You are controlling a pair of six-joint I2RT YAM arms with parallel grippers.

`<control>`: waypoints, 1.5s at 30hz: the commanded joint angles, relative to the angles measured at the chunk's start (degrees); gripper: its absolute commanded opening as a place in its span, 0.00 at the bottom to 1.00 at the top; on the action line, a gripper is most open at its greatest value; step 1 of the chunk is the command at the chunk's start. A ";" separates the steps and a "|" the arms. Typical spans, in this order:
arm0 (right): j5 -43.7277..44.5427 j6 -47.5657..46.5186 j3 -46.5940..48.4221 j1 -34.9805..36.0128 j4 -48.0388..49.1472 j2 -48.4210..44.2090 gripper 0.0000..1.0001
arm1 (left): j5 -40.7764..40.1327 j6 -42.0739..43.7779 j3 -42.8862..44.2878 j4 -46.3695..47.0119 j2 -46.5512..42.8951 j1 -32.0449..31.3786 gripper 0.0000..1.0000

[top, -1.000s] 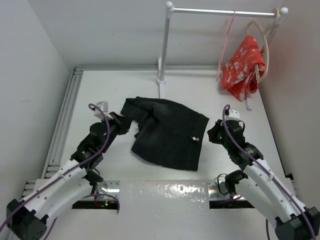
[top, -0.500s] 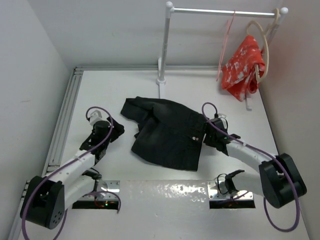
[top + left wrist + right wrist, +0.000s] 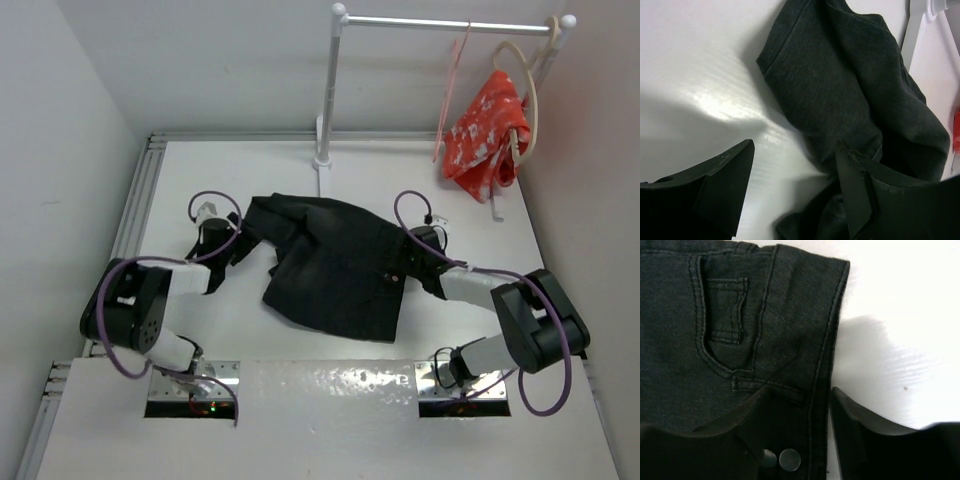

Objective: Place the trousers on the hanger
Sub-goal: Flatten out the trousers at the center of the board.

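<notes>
Trousers (image 3: 335, 270) are spread on surface (image 3: 250, 180). Left fingers (image 3: 720, 185) and right fingers (image 3: 860, 430) are held released astride opposite edges, likely for pinching.

The left arm (image 3: 185, 280) and right arm (image 3: 530, 320) pair white link shells with bulky round black joints, each trailing a looping purple cable (image 3: 205, 197), while the left gripper (image 3: 794, 145) and right gripper (image 3: 799, 390) end in matte black, flat-sided fingers (image 3: 725, 185) that taper like wedges to blunt tips.
</notes>
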 commanded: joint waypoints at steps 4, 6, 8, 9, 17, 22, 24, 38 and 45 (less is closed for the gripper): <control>0.97 1.05 -1.40 -0.34 4.94 -0.15 0.28 | 4.09 -3.42 5.71 10.82 9.84 0.54 0.57; 0.28 0.87 -1.75 -0.34 6.26 -0.50 0.17 | 6.03 -3.60 7.12 12.32 12.22 0.54 0.36; -0.17 0.61 -1.31 -0.34 5.75 -1.37 0.00 | 6.21 -4.13 8.01 11.97 11.88 0.54 0.00; 0.53 0.09 -1.31 -0.34 4.52 -2.42 0.00 | 5.25 -3.70 8.01 11.80 9.01 0.37 0.00; 0.81 -4.49 0.52 -0.25 -8.37 -29.98 0.00 | -9.77 -0.27 8.97 -3.73 -23.05 -0.25 0.00; 0.09 -6.51 6.94 -0.16 -20.49 -43.26 0.00 | -14.96 1.84 13.35 -13.24 -36.88 -0.25 0.00; -0.60 -7.83 11.42 -0.16 -23.60 -46.98 0.00 | -17.42 4.12 15.90 -17.90 -42.86 -0.25 0.00; 13.68 -7.22 16.80 -0.16 -37.16 -41.66 0.00 | -15.85 12.40 29.02 -31.19 -25.68 0.01 0.28; 26.91 -5.90 15.99 -3.93 -31.00 -25.30 0.00 | -11.47 13.09 42.28 -35.14 -2.98 0.54 0.64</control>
